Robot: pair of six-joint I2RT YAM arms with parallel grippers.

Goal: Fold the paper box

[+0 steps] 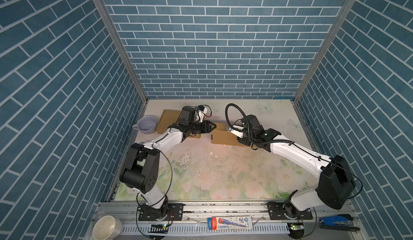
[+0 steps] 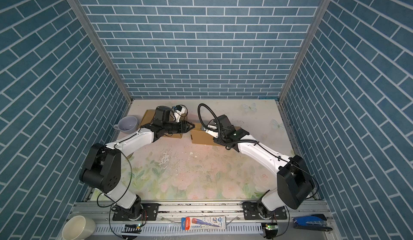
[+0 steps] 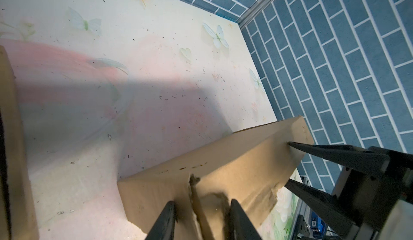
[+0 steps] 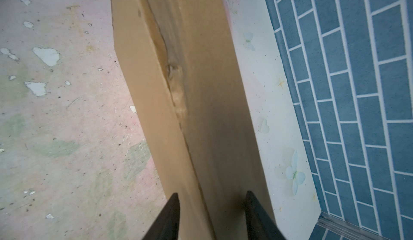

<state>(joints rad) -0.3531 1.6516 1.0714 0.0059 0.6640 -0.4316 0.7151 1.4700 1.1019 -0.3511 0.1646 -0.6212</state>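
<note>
Blue brick walls close in three sides. Floral table lies below, its print worn and chipped mid-way. My left arm and right arm both reach into the back half.

Paper box sits back-centre on the table in both top views. It is a long plain brown block with a rough seam along the top.

Second cardboard box is further left and back, partly under my left arm, apart from the first. Lilac cup stands just left of it. White cup, packet and blue stapler lie at the front rail.

Left gripper is at the paper box's left end. The left wrist view shows its fingers spread over that end, released, nothing clamped.

Right gripper is over the box's right part, fingers apart astride the seam, also released. In the left wrist view one tip looks to touch the far end.
</note>
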